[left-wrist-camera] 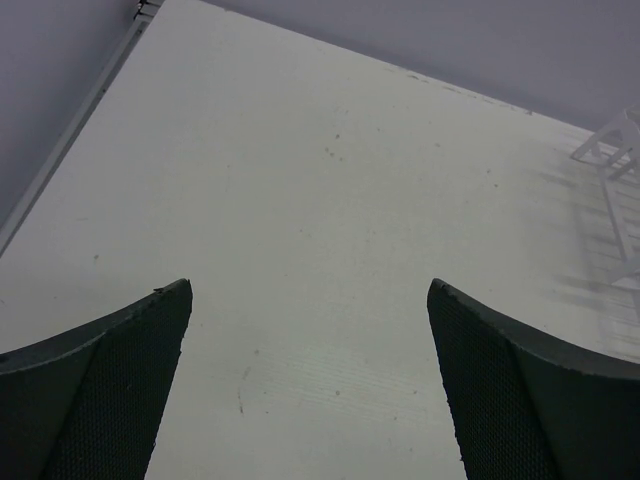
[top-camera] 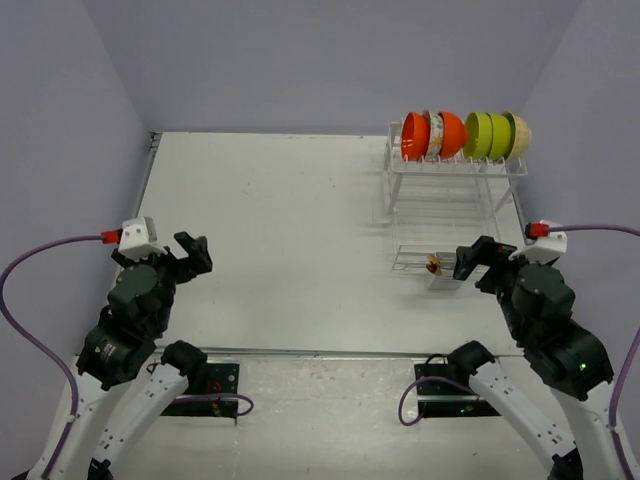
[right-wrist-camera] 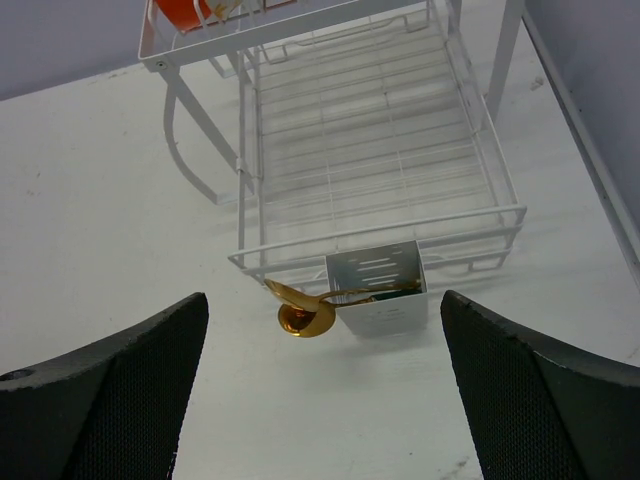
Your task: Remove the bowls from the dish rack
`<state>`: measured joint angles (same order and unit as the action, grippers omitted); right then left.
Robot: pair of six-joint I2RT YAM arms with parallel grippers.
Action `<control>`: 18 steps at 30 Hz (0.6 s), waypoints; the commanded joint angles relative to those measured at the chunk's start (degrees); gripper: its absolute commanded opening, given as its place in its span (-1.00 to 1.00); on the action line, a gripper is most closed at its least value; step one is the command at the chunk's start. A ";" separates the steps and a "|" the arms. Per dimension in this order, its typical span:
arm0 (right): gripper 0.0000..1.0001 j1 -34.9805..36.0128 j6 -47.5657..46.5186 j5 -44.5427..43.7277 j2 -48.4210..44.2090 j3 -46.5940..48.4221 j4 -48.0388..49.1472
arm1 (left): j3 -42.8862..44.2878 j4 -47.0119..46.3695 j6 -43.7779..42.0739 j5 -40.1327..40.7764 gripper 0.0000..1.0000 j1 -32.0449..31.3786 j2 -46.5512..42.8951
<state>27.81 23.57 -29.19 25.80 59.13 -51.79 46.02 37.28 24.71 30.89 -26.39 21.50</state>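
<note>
Left hand [left-wrist-camera: 308,290], jaws spread wide: two dark textured fingers [left-wrist-camera: 110,400] at 7 and 5 o'clock, with scuffed white tabletop [left-wrist-camera: 330,180] showing between them. A corner of the thin white wire dish rack [left-wrist-camera: 612,150] lies at 3 o'clock, and a grey-lilac wall [left-wrist-camera: 450,40] at 12 o'clock.

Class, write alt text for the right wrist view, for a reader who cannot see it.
A white wire dish rack stands on a white table, a gold spoon poking left out of its small front basket. An orange bowl shows on the upper tier, top left. The right gripper, open, shows dark fingers at the bottom corners.
</note>
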 commanded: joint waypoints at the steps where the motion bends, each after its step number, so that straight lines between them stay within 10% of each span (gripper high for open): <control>1: 0.98 0.22 0.86 -1.31 -0.49 -0.60 2.74 | -0.58 -3.00 0.25 -1.45 1.00 -0.15 0.92; 7: 0.98 0.22 1.92 1.75 -1.36 -1.74 5.12 | 0.21 -4.40 1.30 -6.27 1.00 -0.15 0.30; 11: 0.98 0.22 1.56 12.72 -4.00 -1.92 8.36 | -1.99 -17.82 9.37 -25.66 1.00 -0.15 4.24; 18: 0.98 0.22 3.41 17.85 -9.71 -1.39 9.95 | 12.91 -49.03 24.84 -58.22 1.00 -2.68 43.47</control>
<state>27.81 25.61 -15.33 17.32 57.19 -44.86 51.66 5.52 40.29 -9.96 -27.07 51.37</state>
